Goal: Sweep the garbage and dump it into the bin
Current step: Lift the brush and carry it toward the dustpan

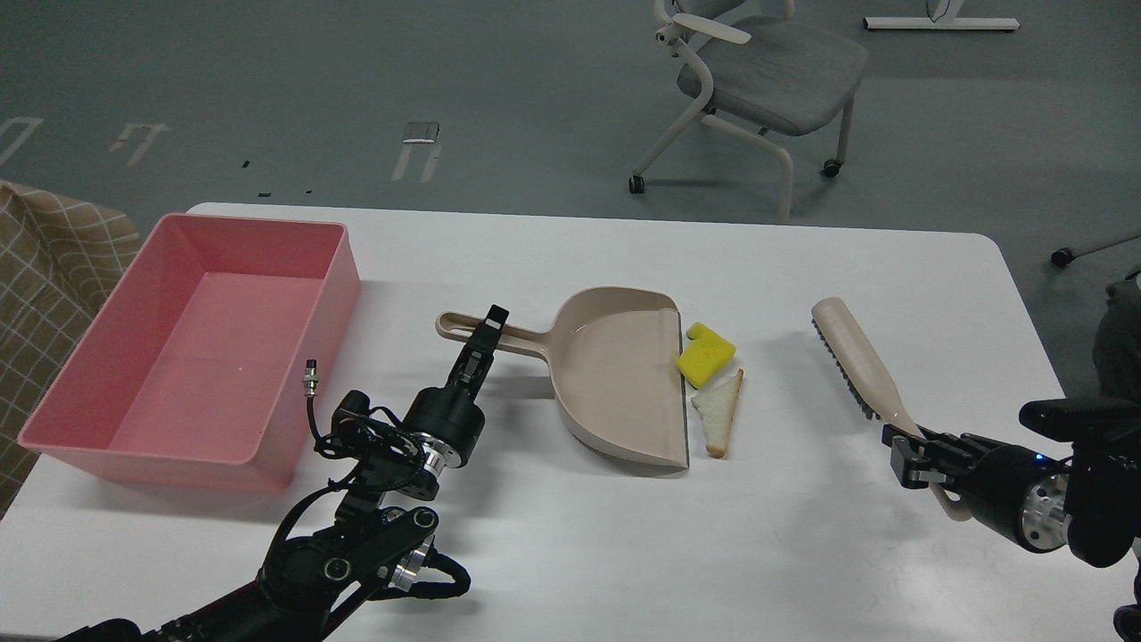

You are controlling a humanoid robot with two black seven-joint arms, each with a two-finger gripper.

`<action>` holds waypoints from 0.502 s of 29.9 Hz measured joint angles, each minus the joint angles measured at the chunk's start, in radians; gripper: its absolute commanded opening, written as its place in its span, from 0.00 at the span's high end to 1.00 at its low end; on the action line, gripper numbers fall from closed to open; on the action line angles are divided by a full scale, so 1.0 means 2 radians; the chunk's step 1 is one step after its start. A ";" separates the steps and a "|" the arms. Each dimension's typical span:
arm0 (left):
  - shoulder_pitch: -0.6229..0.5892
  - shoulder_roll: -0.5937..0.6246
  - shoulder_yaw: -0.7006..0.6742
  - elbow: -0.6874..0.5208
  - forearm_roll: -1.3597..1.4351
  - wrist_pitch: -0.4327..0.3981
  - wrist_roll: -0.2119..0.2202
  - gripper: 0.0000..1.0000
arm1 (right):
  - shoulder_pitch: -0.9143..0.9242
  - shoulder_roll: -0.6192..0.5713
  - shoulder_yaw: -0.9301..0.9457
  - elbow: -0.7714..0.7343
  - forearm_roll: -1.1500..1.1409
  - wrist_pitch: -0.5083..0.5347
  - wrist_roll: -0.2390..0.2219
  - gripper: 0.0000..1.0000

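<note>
The garbage lies just right of the beige dustpan's (624, 374) open edge: a yellow notched sponge block (706, 353) and, in front of it, a triangular bread slice (720, 410). My left gripper (484, 336) is shut on the dustpan's handle, and the pan rests flat on the white table (553, 535). My right gripper (911, 451) is shut on the handle of a beige brush (857, 361) with dark bristles. The brush points away from me, well right of the garbage. The pink bin (343, 276) stands empty at the table's left.
A grey wheeled chair (767, 67) stands on the floor beyond the table's far edge. A checkered cloth (53, 259) hangs just left of the bin. The table's right edge runs close to my right arm.
</note>
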 measured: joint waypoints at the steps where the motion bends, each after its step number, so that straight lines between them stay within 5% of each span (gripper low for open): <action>1: 0.000 0.000 0.000 0.000 0.000 0.000 0.000 0.79 | 0.000 0.007 0.002 0.001 0.001 0.000 -0.001 0.84; 15: 0.000 -0.001 0.000 -0.001 0.000 0.000 0.000 0.79 | -0.010 0.050 0.003 0.007 0.003 0.000 -0.009 0.84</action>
